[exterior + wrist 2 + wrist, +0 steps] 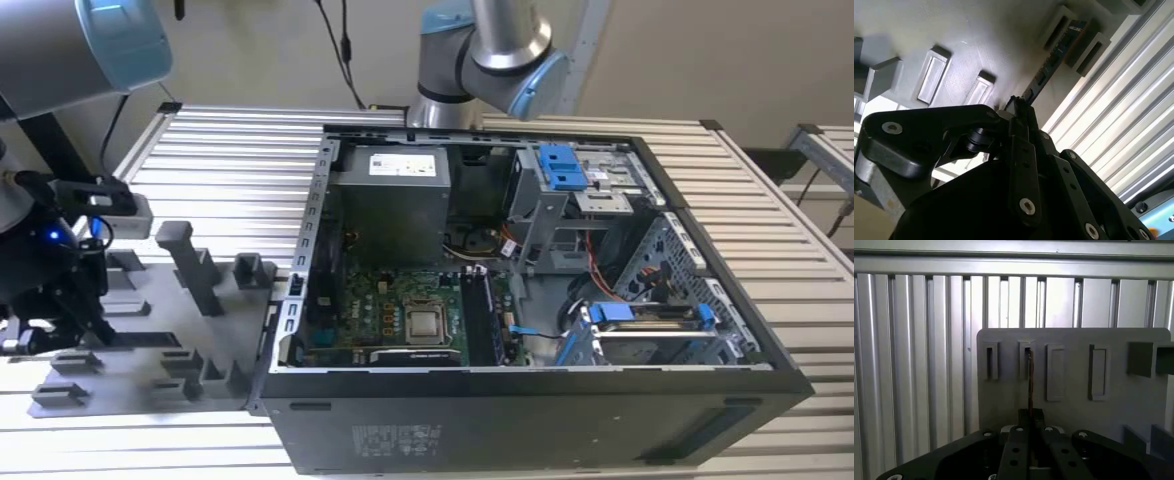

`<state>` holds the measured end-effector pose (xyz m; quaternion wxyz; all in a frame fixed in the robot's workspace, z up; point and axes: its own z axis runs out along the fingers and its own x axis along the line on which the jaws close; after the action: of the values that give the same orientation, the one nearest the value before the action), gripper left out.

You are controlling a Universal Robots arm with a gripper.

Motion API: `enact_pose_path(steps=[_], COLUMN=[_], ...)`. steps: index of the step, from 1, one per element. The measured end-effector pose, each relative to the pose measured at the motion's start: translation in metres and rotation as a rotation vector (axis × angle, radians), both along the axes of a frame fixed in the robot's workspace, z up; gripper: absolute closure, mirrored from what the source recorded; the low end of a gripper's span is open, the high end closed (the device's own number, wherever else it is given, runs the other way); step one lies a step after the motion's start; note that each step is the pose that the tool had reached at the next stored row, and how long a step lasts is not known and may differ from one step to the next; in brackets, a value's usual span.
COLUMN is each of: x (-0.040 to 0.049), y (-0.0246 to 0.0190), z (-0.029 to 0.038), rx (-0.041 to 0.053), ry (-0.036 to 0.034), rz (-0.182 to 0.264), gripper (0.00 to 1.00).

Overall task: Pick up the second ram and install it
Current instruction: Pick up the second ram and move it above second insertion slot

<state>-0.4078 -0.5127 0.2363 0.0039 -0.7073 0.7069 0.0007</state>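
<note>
The second ram [1030, 377] is seen edge-on in the first wrist view as a thin dark stick, its far end held above the grey holder plate [1074, 415]. In the second wrist view the ram [1046, 62] runs between two grey holder blocks, dark blue-green with black chips. My gripper [1030, 416] is shut on the ram's middle, and its fingers [1015, 112] pinch the stick from both sides. In the exterior view the gripper [54, 328] hangs low over the holder plate [134, 345] at that view's left.
An open computer case [534, 390] lies on the slatted metal table [227, 150], to the exterior view's right of the holder plate. Its motherboard [400, 310] faces up, with drive cages and blue clips beyond. Tall grey holder blocks [187, 265] stand close to the gripper.
</note>
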Motion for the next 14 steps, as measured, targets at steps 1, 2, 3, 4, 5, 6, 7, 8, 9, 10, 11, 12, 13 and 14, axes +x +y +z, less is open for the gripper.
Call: enact_pose_path(steps=[1,2,3,4,5,6,7,8,9,10,11,12,13,14], x=[0.0000,0.0000,0.0000,0.0000,0.0000,0.0000,0.0000,0.0002,0.0002,0.0002,0.0003,0.0004,0.0006,0.0007], y=[0.0000,0.0000,0.0000,0.0000,0.0000,0.0000,0.0000,0.0000,-0.0001,0.0000,0.0000,0.0000,0.0000,0.0000], z=[0.0012,0.0025,0.0039,0.0053,0.0067,0.0082,0.0097,0.0113,0.0128,0.0142,0.0155,0.0164,0.0175,0.0185], rx=[0.0000,0.0000,0.0001,0.0000,0.0001,0.0001,0.0001,0.0001,0.0001,0.0000,0.0000,0.0001,0.0000,0.0001], ry=[0.0000,0.0000,-0.0001,-0.0001,-0.0001,-0.0001,-0.0001,-0.0001,-0.0001,-0.0001,0.0000,-0.0001,0.0000,-0.0001], rz=[-0.002,-0.003,-0.004,-0.005,-0.007,-0.008,-0.008,-0.009,-0.009,-0.010,-0.010,-0.011,-0.011,-0.011], gripper=[0.86,0.86,0.86,0.86,0.86,0.86,0.86,0.86,0.86,0.86,0.86,0.86,0.86,0.86])
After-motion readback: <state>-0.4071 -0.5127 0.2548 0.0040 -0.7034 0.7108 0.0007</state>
